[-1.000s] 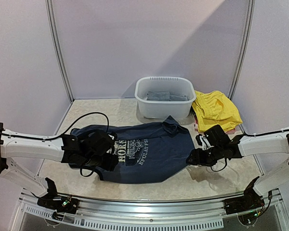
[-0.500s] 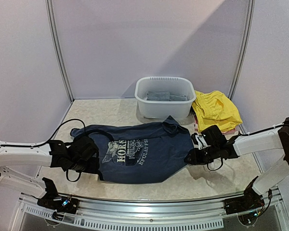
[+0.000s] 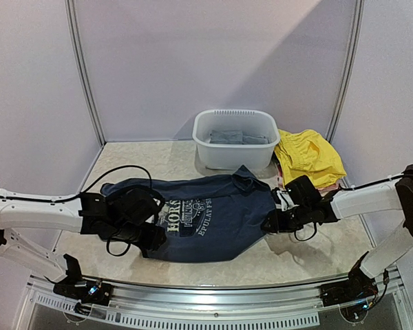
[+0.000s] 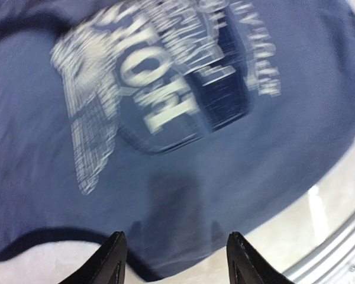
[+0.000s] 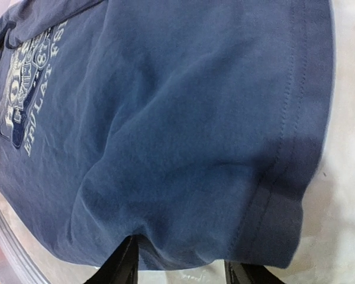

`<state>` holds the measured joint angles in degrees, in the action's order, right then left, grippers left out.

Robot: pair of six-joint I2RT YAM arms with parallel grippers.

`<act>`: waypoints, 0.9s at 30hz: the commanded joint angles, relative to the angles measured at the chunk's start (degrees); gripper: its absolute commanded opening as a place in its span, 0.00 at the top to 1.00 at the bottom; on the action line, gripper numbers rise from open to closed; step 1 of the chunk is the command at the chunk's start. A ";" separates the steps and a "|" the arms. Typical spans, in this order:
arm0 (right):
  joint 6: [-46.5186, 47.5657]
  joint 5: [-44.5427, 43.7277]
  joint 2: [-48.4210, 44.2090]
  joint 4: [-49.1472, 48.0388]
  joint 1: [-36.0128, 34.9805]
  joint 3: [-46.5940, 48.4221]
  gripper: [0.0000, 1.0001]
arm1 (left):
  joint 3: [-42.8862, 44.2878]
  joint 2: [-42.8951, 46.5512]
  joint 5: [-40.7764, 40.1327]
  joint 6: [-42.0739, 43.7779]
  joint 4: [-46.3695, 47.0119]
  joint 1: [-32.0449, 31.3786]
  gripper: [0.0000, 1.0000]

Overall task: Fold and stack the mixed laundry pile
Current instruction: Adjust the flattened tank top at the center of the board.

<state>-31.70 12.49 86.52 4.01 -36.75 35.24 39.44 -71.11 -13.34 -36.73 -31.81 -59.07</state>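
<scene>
two grippers sat low over the near half of the table [image 3: 330,251], one at each end of the navy tank top [image 3: 220,230]. my left gripper [image 4: 178,260] had its fingers spread above the top's near edge, clamping nothing. my right gripper [image 5: 183,269] stood spread too, the stitched hem lying between its fingers. the top lay flat mid-table, white print [image 3: 186,218] up. behind it stood the white basin [image 3: 230,159] with grey cloth [image 3: 237,137] folded inside. just right of the basin lay yellow clothes [image 3: 310,158] over a reddish garment [image 3: 281,182].

navy tank top [image 3: 224,223] — "HORS", rest unclear
</scene>
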 commanded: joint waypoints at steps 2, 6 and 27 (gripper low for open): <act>-1.89 -4.99 -7.63 4.56 -0.10 -1.44 0.39 | 7.73 -8.35 -0.73 11.26 6.69 -4.82 0.41; -3.11 -9.15 -11.91 5.26 0.08 -4.03 0.33 | 14.60 -17.41 0.22 15.57 7.71 -6.60 0.42; -4.31 -10.93 -4.06 3.07 0.69 -3.43 0.65 | 40.58 -46.16 2.22 29.17 6.84 -16.55 0.45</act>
<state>-36.14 2.63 81.67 6.02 -36.32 31.29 77.73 -113.23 -9.91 -10.44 -23.14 -75.46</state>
